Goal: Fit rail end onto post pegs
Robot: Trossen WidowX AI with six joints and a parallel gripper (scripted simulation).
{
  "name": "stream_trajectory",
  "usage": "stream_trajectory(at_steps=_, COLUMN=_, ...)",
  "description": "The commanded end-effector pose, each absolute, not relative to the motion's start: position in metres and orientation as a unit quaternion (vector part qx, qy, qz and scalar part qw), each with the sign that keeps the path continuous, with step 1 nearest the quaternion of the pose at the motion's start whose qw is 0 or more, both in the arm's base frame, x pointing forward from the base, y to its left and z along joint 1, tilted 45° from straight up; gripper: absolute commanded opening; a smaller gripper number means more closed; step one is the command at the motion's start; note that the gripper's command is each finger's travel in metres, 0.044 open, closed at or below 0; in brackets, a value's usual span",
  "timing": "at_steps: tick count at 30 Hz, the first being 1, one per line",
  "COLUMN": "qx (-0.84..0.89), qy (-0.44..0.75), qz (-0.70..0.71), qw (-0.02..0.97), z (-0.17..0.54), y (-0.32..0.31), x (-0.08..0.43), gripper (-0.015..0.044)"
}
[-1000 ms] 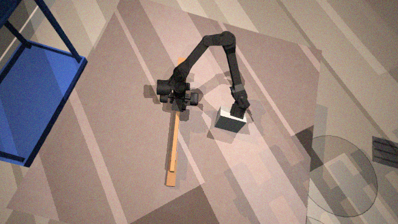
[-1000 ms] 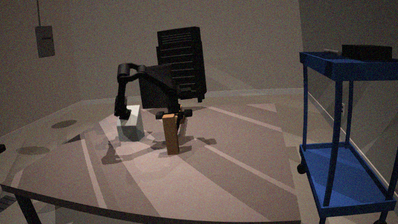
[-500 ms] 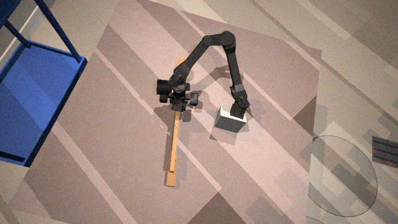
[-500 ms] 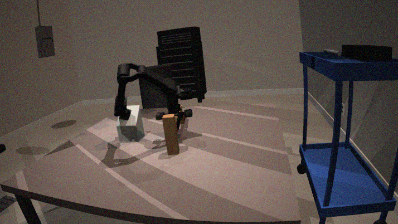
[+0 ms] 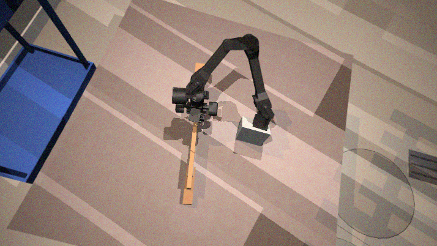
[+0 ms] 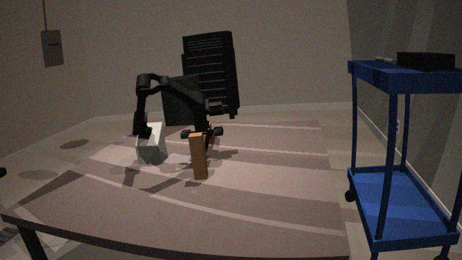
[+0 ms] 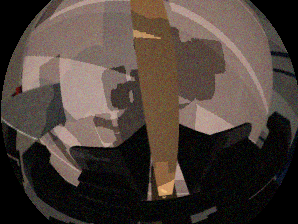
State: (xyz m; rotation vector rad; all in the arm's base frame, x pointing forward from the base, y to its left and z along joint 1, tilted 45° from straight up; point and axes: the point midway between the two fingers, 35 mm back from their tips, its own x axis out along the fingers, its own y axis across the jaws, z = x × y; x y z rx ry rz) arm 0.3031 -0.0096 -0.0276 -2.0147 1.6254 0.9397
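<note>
The wooden rail (image 5: pixel 191 153) (image 7: pixel 159 85) runs lengthwise from my gripper to the low footboard block (image 5: pixel 187 200). Its far end lies over that block; the bracket's details are too small to make out. My gripper (image 5: pixel 197 122) (image 7: pixel 157 124) is shut on the rail towards its near end, with a finger on each side. The short wooden post (image 6: pixel 198 158) stands upright in front of my gripper in the exterior view; its top (image 5: pixel 199 65) also shows beyond the arm in the top view. The arm hides the rail's near end, the pegs and the holes, so I cannot tell whether rail and post touch.
The arm's base sits on a pale grey block (image 5: pixel 252 136) (image 6: pixel 152 153), beside the rail. A blue cart (image 5: pixel 46 92) (image 6: pixel 404 194) stands off the table's other side. A dark cabinet (image 6: pixel 210 71) is in the background. Striped light and shadows cross the table (image 6: pixel 259 200).
</note>
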Motion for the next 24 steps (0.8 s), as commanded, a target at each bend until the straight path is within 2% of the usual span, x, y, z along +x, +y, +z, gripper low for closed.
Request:
stream_trajectory(at_steps=1, qx=-0.717, qy=0.578, qz=0.337, qw=0.195, z=-0.0278, y=-0.0081, x=0.3023, gripper=0.0000)
stream_trajectory(at_steps=24, qx=-0.717, qy=0.578, qz=0.337, qw=0.195, z=-0.0278, y=-0.0082, x=0.3022, gripper=0.0000)
